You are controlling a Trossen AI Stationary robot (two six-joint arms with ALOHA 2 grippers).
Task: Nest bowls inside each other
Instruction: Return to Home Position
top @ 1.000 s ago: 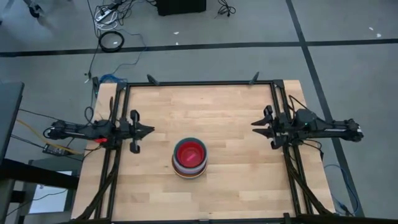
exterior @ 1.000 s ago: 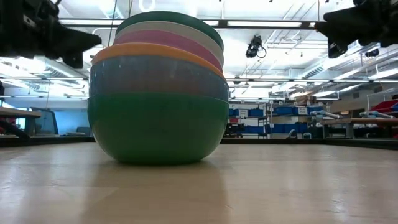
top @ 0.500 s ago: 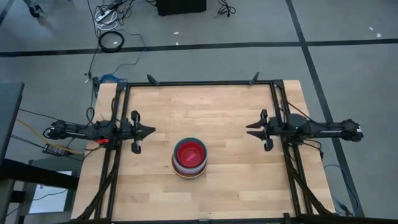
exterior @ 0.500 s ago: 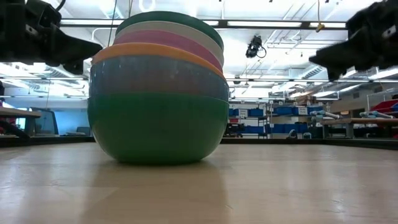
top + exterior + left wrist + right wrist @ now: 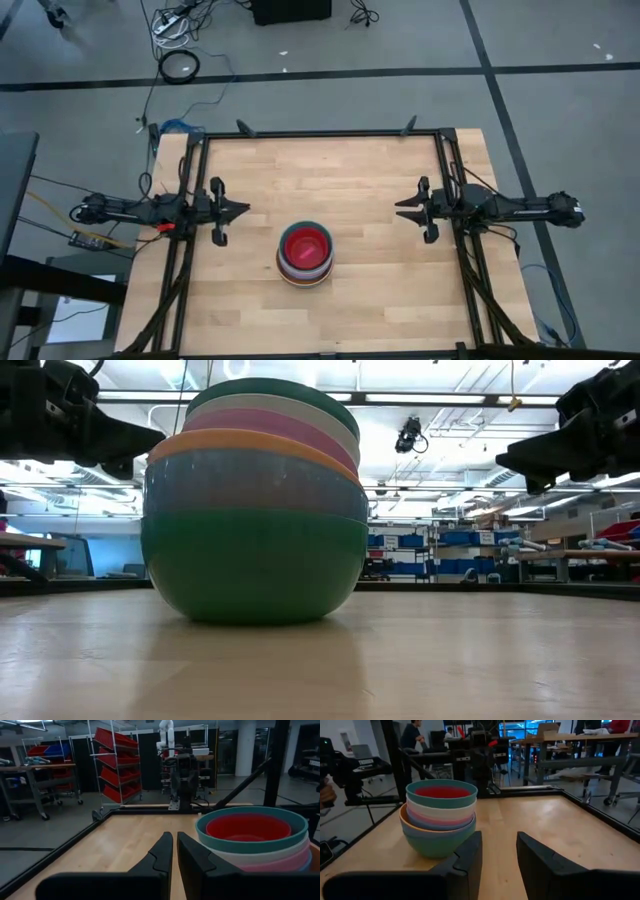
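Nesting looks done: the bowls sit in one stack [image 5: 305, 257], upright on the surface [image 5: 350, 170], just below centre in the high view. Red bowl [image 5: 306, 244] is innermost, inside the teal bowl [image 5: 250, 846]. The low view shows white, pink, an orange rim and light blue under that, with the green bowl [image 5: 250, 575] as the base. Can't count every layer, the inner ones are hidden. Left gripper [image 5: 243, 209] is at the left edge of the surface, mid-height in the frame, pointing right. Its fingers are almost pressed together, just a thin slit, pinching nothing. Right gripper [image 5: 400, 208] mirrors it at the right edge, pointing left, with fingers spread a little and also empty. Key geometry: the stack lies between the two grippers and slightly lower in the frame than the line joining them, clear of both, its axis vertical. The left fingertips are the nearer pair; the right ones are well apart from it. In the low view both grippers show off to the sides of the stack, no contact. My read: nothing is left to do, which means both arms staying at rest at the frame's left and right edges, away from the stack. Risk looks low. The one thing to avoid is an inward swing on the left side, since a nudge could slide the stack.
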